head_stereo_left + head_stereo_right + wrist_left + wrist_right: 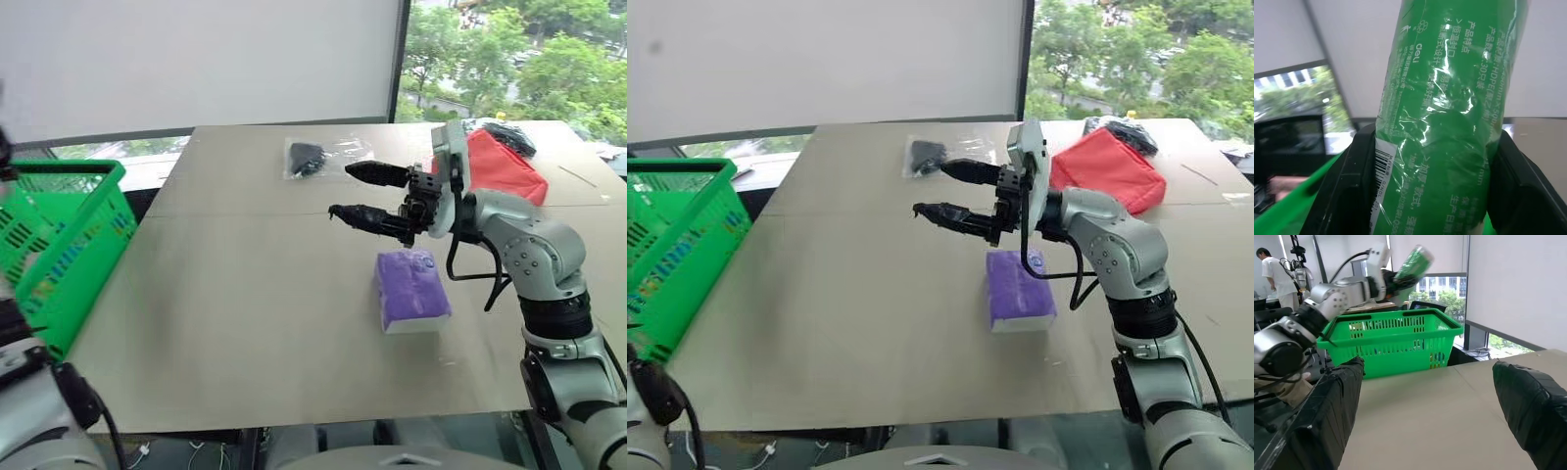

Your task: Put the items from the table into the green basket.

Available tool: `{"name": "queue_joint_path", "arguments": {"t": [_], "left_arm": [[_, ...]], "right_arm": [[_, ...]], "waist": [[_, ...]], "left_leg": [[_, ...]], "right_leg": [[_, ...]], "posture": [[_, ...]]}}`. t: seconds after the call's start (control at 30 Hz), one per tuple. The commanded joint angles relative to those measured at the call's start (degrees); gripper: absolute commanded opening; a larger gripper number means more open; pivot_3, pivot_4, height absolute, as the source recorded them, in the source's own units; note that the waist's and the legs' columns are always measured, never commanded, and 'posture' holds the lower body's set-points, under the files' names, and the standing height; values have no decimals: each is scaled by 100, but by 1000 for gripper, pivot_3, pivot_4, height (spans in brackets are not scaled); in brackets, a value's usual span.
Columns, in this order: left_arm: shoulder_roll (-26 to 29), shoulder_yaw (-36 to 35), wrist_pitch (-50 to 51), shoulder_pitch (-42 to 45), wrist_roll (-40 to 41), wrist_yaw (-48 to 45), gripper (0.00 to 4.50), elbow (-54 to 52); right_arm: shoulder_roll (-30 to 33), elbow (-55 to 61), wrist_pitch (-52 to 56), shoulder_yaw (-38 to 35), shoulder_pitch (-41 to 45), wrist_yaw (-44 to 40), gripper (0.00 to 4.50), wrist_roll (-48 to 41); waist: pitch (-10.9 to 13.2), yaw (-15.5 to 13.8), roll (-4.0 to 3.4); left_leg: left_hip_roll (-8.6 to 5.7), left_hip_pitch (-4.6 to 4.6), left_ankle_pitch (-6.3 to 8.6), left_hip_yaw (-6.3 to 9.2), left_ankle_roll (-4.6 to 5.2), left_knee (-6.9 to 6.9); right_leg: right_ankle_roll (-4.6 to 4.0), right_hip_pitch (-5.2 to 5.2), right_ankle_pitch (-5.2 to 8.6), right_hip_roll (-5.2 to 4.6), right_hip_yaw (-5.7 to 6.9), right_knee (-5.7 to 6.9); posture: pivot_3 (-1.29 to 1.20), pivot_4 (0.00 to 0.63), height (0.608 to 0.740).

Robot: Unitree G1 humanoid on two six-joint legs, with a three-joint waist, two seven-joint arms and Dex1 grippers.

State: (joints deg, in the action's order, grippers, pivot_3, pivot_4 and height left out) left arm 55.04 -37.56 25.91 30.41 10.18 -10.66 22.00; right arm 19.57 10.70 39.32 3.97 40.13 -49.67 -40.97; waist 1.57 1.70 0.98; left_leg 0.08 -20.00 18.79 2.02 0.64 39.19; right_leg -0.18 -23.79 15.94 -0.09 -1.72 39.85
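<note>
My left gripper is shut on a green roll of plastic bags in glossy wrap. The right wrist view shows that left gripper holding the roll tilted, above the far side of the green basket. The basket stands off the table's left edge. My right gripper hangs open and empty over the table, pointing left. Just below and right of it lies a purple pack. Further back lie a clear bag with a black thing, a red pouch and a black bag.
A white blind hangs behind the table, with a window on trees at the back right. Beyond the basket, a person in a white shirt stands by equipment. Bare tabletop stretches between the purple pack and the basket.
</note>
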Motion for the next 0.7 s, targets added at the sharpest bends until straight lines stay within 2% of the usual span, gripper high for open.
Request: {"name": "queue_joint_path", "arguments": {"t": [0.03,0.2,0.3,0.33,0.37,0.53,0.67,0.7], "left_arm": [[252,-199,-144,-28,-33,135,2180,362],[118,36,-284,-4,79,-68,2180,920],[-31,95,-447,82,149,-148,3644,1290],[-46,116,-498,116,162,-167,3884,1402],[-35,179,-576,133,129,-169,4349,1513],[-68,391,-1113,227,143,-385,4436,1826],[-349,453,-1218,288,686,-1176,4436,1115],[-503,593,-1002,122,971,-1594,4436,539]], "right_arm": [[-160,-78,-262,-12,298,-25,4500,78],[-373,-170,-438,77,360,-54,4500,204],[-405,-147,-511,71,348,-42,4500,267],[-403,-138,-524,64,344,-28,4500,282],[-387,-123,-534,58,336,-11,4500,303],[-244,-30,-583,9,248,91,4500,440],[144,-11,-508,-145,75,174,4500,568],[397,14,-396,-182,-56,165,4500,622]], "waist": [[-6,-130,10],[-38,-332,60],[-39,-338,62],[-40,-331,63],[-40,-315,63],[-42,-206,65],[-42,-148,65],[-44,-154,68]], "left_leg": [[-2,-1,0,5,0,0],[-5,-17,-4,42,-8,1],[-22,-26,-7,63,-14,1],[-24,-28,-7,67,-15,1],[-27,-32,-9,71,-17,1],[-38,-50,-15,84,-26,1],[-42,-73,-18,89,-30,2],[-43,-77,-18,92,-30,2]], "right_leg": [[0,0,0,-3,7,0],[-3,0,-1,-9,43,-5],[-4,0,-1,-21,55,-4],[-4,-1,-1,-24,59,-4],[-4,-3,-1,-25,62,-4],[-5,-22,-1,-34,71,0],[-5,-42,-1,-39,75,3],[-5,-42,-1,-41,78,2]], "posture": [[77,0,740],[60,0,740],[53,0,740],[44,0,740],[44,0,740],[22,0,740],[21,0,740],[21,0,740]]}}
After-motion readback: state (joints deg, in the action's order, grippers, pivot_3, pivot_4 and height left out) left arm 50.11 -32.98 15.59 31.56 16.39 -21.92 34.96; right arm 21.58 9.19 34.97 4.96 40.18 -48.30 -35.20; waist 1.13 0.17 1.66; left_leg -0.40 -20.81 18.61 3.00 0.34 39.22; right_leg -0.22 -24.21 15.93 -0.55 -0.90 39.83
